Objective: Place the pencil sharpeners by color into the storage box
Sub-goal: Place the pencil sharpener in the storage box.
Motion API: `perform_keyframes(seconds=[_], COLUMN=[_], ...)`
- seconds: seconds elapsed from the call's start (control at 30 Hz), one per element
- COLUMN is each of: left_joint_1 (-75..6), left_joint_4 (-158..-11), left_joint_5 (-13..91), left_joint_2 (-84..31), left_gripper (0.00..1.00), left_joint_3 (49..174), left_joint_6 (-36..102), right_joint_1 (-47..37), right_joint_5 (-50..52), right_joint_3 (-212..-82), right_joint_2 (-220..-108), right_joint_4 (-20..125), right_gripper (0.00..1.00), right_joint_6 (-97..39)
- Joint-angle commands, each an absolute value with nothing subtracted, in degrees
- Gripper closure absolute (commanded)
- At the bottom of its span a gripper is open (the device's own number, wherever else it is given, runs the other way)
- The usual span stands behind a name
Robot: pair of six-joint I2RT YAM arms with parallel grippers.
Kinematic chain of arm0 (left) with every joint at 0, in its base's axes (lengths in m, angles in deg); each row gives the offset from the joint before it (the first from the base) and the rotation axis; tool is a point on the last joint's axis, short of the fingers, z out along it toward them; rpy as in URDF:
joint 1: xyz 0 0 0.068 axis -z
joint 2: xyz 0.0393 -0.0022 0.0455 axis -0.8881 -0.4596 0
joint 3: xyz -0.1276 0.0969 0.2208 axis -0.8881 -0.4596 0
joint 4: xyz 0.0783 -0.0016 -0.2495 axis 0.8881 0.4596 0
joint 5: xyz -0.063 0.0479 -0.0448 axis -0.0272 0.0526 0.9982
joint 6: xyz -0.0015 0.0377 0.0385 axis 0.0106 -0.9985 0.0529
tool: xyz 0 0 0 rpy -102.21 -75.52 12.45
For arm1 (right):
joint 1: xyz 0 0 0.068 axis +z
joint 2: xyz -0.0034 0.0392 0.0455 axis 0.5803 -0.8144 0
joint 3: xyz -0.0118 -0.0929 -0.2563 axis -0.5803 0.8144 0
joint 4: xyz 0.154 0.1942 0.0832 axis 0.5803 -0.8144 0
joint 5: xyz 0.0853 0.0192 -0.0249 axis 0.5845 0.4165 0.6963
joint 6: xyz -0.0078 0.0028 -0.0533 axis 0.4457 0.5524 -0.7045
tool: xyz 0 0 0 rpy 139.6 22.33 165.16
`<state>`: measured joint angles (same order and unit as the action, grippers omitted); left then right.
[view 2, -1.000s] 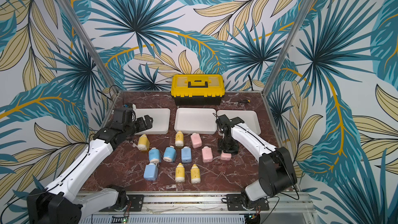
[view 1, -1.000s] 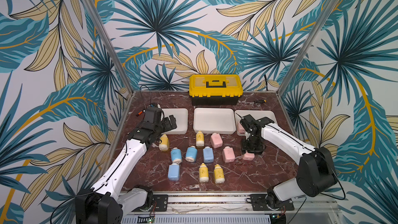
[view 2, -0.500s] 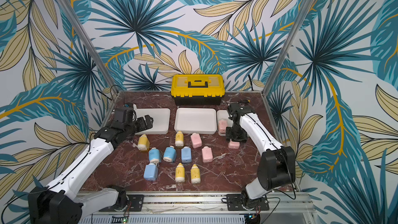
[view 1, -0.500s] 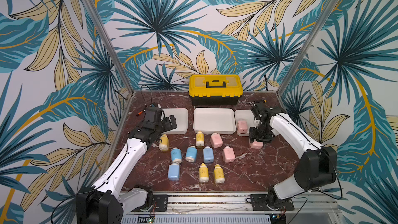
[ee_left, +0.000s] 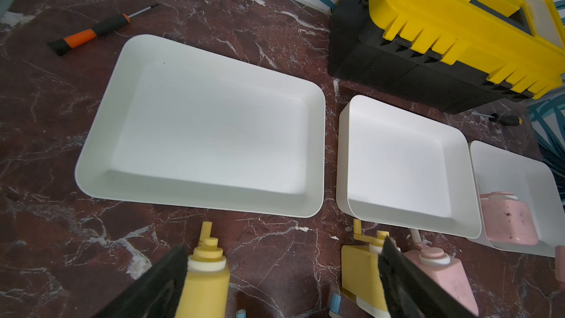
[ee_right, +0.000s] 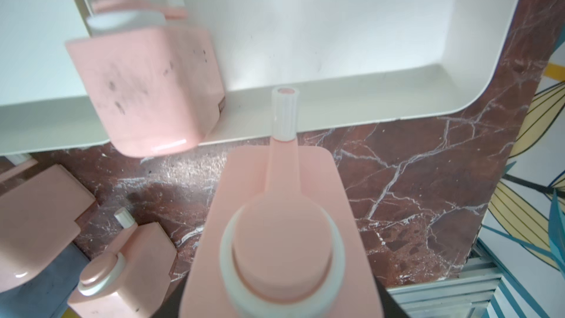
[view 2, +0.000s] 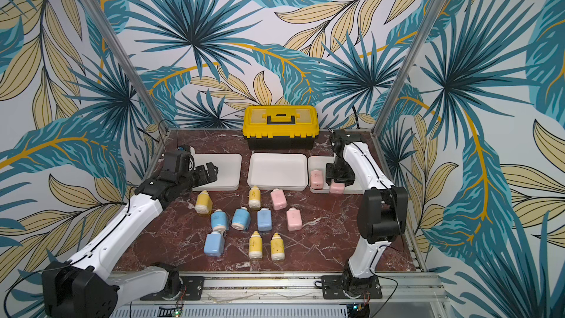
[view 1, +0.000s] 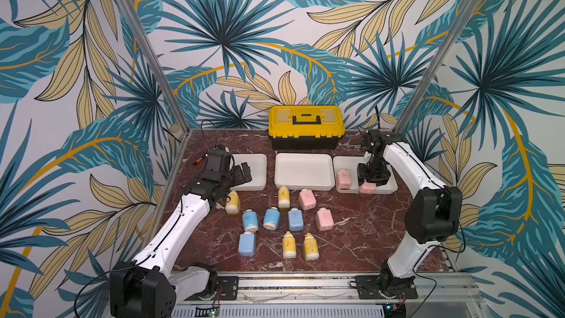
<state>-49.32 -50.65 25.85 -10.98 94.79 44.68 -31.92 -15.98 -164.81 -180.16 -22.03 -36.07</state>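
We see our right pincer (view 1: 370, 182) clamped partway shut on a pink pump bottle (view 1: 367, 188) over the near rim of the white tray (view 1: 347, 160) at 2 o'clock on the desk (view 1: 351, 240) (another pink pump bottle (view 1: 343, 178) lies inside), while our left pincer (view 1: 244, 172) gapes empty at 10 o'clock.

Pink pump bottle (view 2: 336, 189) in right end effector (view 2: 338, 183)

A: The pink pump bottle (view 1: 367, 188) from above?
B: Mostly under the right tool (view 1: 373, 181); only its lower end shows.
A: In the right wrist view?
B: Blurred, and cut off by the picture's edge.
A: Left tray (view 1: 258, 175)?
B: Near corner behind the left tool (view 1: 243, 172).
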Motion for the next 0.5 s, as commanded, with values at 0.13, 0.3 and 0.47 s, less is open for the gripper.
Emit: perform_keyframes(seconds=[0.13,0.3,0.47], left_joint_1=[-49.2,-49.1,-49.2], left_joint_4=[-50.6,-50.6,-50.6], left_joint_5=[25.3,25.4,25.8], left_joint_2=[-10.6,-11.2,-12.2], left_gripper=[0.01,0.00,0.01], left_joint_3=[95.7,95.6,96.0], left_joint_6=[44.5,44.6,44.3], right_joint_1=[-33.8,-34.2,-34.5], right_joint_5=[-16.9,-16.8,-15.3], right_joint_3=[-175.1,-178.4,-179.4], right_joint_2=[-188.4,-193.7,-196.5], right_joint_4=[-24.6,-25.1,-24.5], right_gripper=[0.60,0.60,0.60], right_joint_6=[-40.3,-41.6,-41.7])
